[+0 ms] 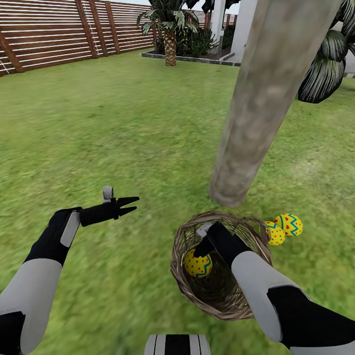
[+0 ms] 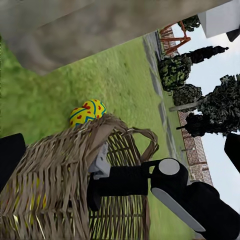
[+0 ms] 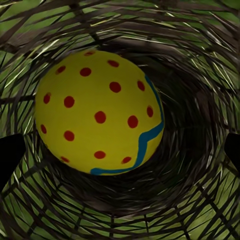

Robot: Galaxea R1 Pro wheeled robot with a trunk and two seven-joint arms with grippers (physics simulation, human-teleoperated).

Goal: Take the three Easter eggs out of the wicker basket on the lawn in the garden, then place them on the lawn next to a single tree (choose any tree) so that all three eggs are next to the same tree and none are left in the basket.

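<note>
A brown wicker basket [image 1: 181, 241] [image 2: 50, 180] stands on the lawn [image 1: 98, 128] just in front of the thick pale tree trunk [image 1: 251, 108] [image 2: 75, 30]. One yellow Easter egg [image 1: 198, 264] [image 3: 97, 112] with red dots lies inside it. My right gripper [image 1: 200, 250] [image 3: 120, 150] reaches down into the basket, open, its fingertips [image 3: 10, 155] on either side of this egg and not closed on it. Two more eggs [image 1: 289, 224] [image 1: 274, 233] [image 2: 87, 112] rest on the grass beside the basket, near the foot of the trunk. My left gripper [image 1: 129, 205] hovers open and empty over the grass, left of the basket.
A brown slat fence [image 1: 49, 34] runs along the back left. A palm [image 1: 170, 44] and white house walls [image 1: 244, 24] stand far behind. A dark-leaved plant [image 1: 325, 64] hangs at the right of the trunk. Open grass stretches to the left.
</note>
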